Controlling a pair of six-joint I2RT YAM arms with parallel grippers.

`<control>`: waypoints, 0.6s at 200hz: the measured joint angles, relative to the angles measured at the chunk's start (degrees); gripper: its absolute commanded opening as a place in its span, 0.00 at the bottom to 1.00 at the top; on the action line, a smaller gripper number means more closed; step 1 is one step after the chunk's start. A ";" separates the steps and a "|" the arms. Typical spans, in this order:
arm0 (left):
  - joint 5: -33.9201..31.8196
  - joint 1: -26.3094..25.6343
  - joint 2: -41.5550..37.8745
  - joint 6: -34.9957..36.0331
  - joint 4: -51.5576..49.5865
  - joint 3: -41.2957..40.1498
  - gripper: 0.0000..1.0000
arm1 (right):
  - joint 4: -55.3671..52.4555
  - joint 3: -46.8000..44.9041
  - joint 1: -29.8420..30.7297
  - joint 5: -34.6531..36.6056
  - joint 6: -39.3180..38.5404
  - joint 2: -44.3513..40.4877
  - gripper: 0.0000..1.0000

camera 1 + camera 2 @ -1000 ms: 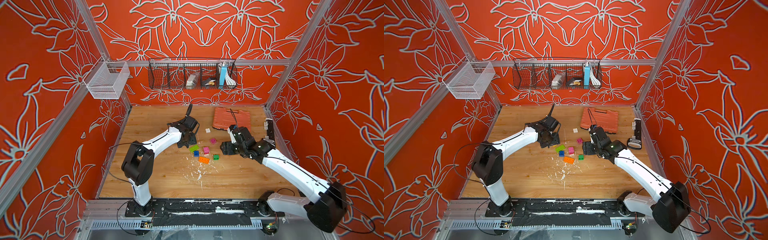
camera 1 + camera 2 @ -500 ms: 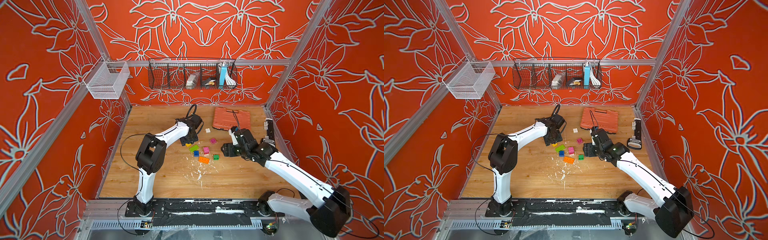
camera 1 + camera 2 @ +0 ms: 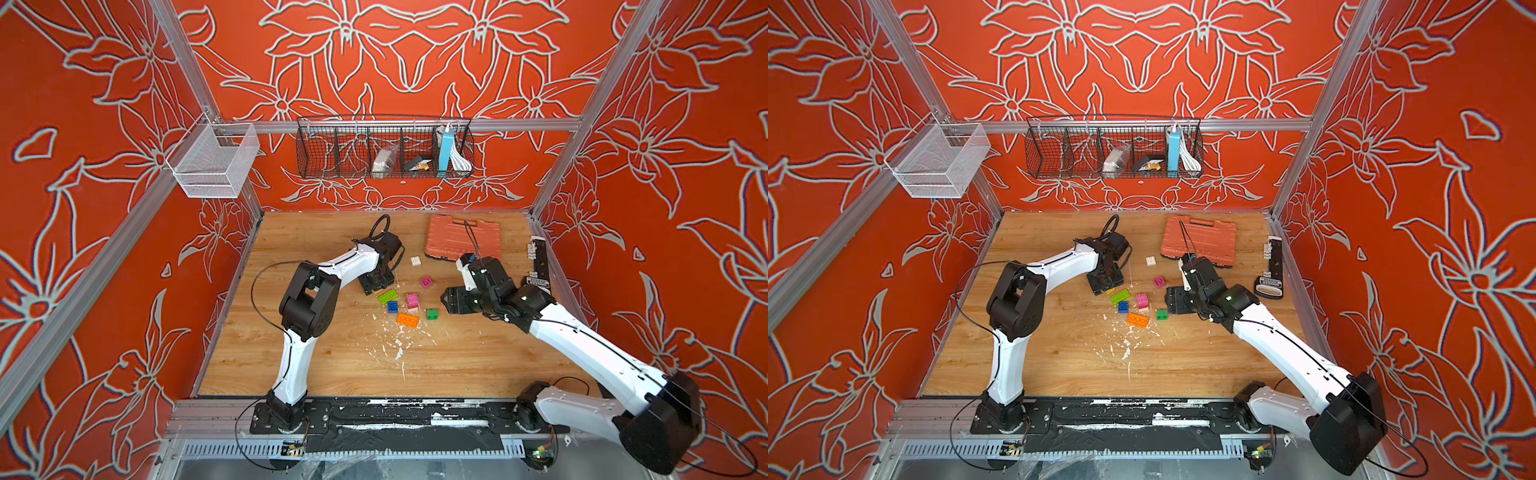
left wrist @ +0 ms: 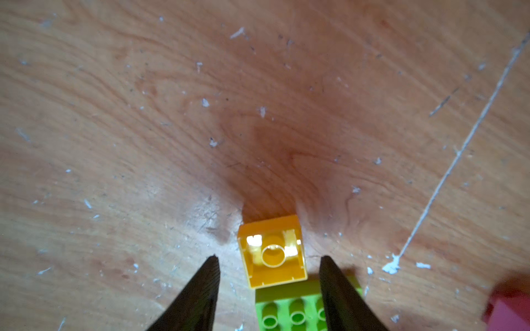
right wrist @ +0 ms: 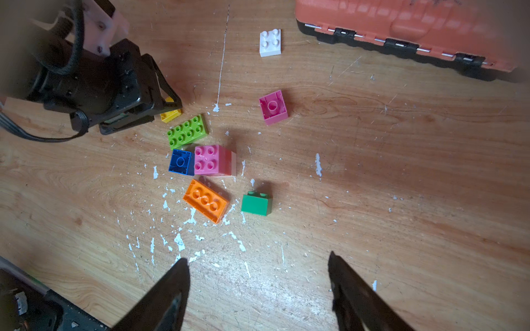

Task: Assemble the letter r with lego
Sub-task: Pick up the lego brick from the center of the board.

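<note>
My left gripper (image 4: 269,258) is open and points down at the table, its fingers on either side of a yellow lego brick (image 4: 272,252) that lies hollow side up. There is a gap on each side. A lime brick (image 4: 289,312) touches the yellow one. In the right wrist view the lime brick (image 5: 187,131), blue (image 5: 180,162), pink (image 5: 210,160), orange (image 5: 206,200), green (image 5: 256,203), magenta (image 5: 273,107) and white (image 5: 270,42) bricks lie loose. My right gripper (image 5: 258,258) is open over bare wood, right of the green brick (image 3: 432,314).
An orange ribbed case (image 3: 461,241) lies at the back right of the wooden table (image 3: 332,365). A black strip-shaped tool (image 3: 538,266) lies along the right edge. White flecks (image 3: 399,353) litter the wood in front of the bricks. A wire basket (image 3: 384,145) hangs on the back wall.
The left arm has lowered at the back-left edge of the brick cluster, and its jaws have narrowed around the yellow brick. The right arm has barely moved.
</note>
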 measured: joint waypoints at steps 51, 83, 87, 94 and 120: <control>0.57 0.20 1.46 0.00 0.79 0.02 0.50 | 0.00 0.00 -0.02 -0.48 -0.02 0.66 0.77; 0.55 0.37 1.66 0.24 0.81 0.13 0.44 | -0.02 0.00 -0.11 -0.70 -0.02 0.74 0.77; 0.52 0.37 1.68 0.24 0.79 0.15 0.43 | -0.02 0.00 -0.11 -0.70 -0.02 0.74 0.77; 0.52 0.39 1.73 0.31 0.76 0.15 0.42 | -0.02 0.00 -0.13 -0.72 -0.02 0.74 0.77; 0.55 0.50 1.77 0.92 0.92 0.22 0.37 | -0.02 0.00 -0.13 -0.92 -0.09 0.74 0.77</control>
